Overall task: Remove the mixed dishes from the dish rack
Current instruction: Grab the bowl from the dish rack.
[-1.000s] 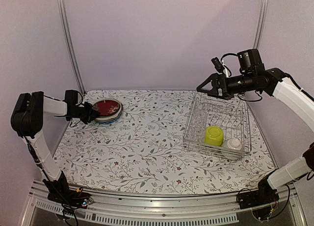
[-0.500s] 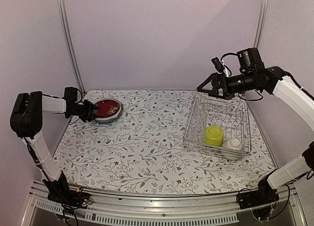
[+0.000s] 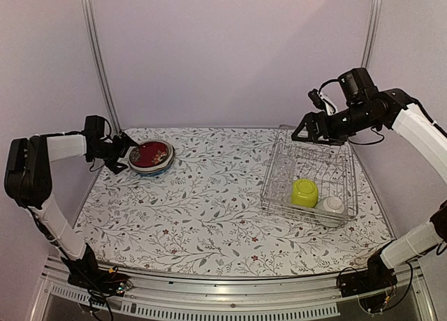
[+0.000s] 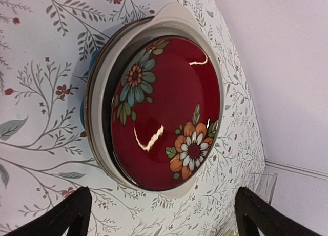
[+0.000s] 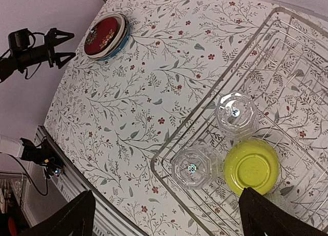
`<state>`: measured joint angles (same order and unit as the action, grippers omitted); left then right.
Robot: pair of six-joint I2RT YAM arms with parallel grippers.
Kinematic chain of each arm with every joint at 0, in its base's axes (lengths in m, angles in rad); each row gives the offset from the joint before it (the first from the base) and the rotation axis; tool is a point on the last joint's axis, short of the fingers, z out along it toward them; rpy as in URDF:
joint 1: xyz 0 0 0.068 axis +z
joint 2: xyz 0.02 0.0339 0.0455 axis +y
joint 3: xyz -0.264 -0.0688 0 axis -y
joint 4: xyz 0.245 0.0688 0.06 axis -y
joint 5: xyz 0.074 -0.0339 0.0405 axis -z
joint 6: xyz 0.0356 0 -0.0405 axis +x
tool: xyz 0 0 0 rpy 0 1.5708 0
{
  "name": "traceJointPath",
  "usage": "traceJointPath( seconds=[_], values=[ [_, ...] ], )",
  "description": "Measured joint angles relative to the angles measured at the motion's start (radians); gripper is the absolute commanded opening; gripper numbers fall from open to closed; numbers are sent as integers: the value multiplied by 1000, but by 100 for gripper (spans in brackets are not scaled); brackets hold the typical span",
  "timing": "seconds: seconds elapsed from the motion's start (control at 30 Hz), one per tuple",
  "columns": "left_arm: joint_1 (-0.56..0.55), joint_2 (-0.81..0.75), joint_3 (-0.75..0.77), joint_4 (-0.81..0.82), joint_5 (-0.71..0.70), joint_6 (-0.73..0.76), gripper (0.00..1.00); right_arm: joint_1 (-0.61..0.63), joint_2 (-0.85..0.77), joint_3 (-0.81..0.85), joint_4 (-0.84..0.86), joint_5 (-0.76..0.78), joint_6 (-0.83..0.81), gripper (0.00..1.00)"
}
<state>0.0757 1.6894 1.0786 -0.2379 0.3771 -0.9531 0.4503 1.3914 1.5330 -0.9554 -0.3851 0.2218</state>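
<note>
Floral-print table cover (image 3: pixel 209 195): I see the whole middle bare, a wide open lane from 9 to 2 o'clock.

At 10 o'clock a stack of plates topped by the red floral plate (image 3: pixel 151 155) sits close to the back wall (image 3: pixel 230 56). The left gripper (image 3: pixel 123 151) is on the stack's 9 o'clock side, jaws spread, clear of it.

At 3 o'clock is the rectangular silver wire dish rack (image 3: pixel 300 212). Its grid walls block side entry; the top is open. The near half is crowded with two upturned clear drinking glasses (image 5: pixel 237 114), a lime-green bowl (image 3: pixel 304 192) and a small whitish bowl (image 3: pixel 331 204). The far half holds only upright prongs (image 5: pixel 287 77).
</note>
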Motion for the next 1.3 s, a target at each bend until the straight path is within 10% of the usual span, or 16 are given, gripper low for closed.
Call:
traceJointPath(
  seconds=[0.63,1.3],
  values=[
    [-238,-192,153,-201,-229,229,100,0,-61,-174,-364,391,-61,91],
    [-356,-212,184,-217,-259,271,100,-7,97,-290,-335,480,-7,82]
  ],
)
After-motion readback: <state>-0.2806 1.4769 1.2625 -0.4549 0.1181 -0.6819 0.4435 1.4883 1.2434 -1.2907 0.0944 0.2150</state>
